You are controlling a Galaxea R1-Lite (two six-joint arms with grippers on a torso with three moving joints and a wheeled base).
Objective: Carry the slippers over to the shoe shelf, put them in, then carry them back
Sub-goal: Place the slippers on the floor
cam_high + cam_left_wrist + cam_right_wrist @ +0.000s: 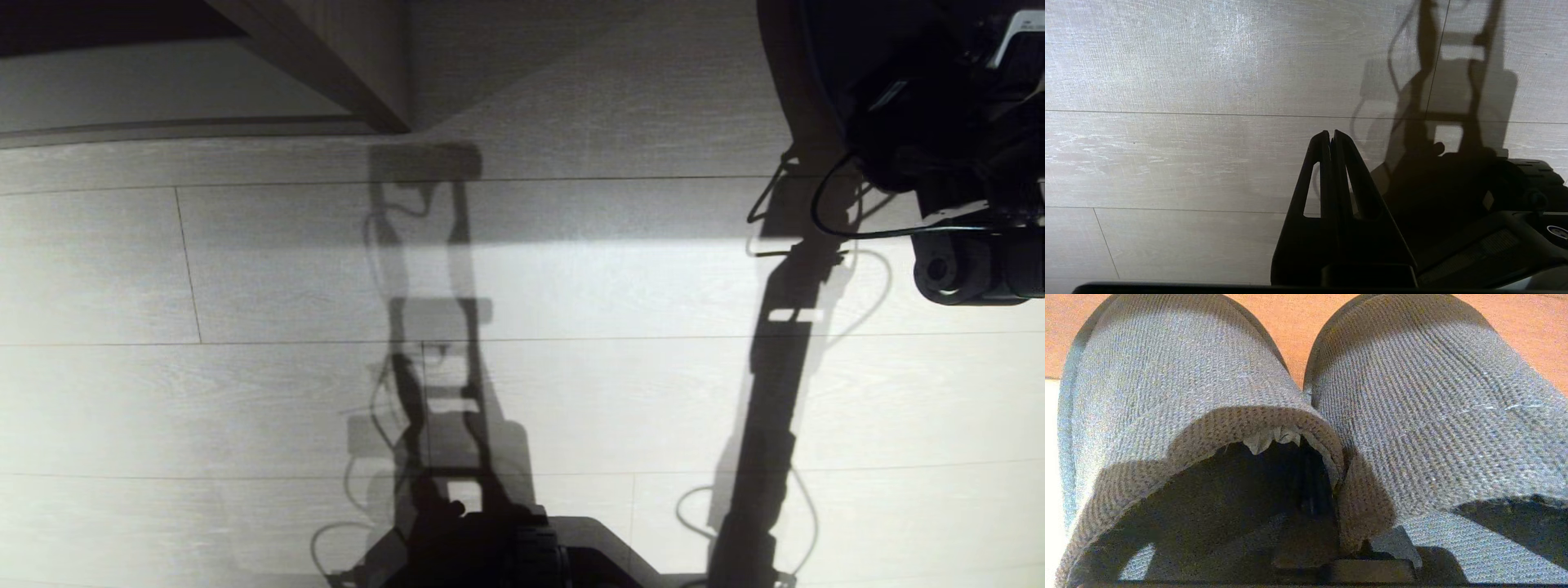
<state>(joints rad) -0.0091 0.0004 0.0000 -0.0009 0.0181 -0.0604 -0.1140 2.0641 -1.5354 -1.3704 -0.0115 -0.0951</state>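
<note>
Your right gripper is clamped tight on the touching inner edges of the slippers, so both hang as one pair just ahead of it, while the left gripper rests closed, empty.

The slippers are being cut off by the picture's edges; the right gripper's fingertips are being hidden inside them.

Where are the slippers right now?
The right wrist view shows the slippers: side by side, pinched in the right gripper, over an orange-brown surface.
</note>
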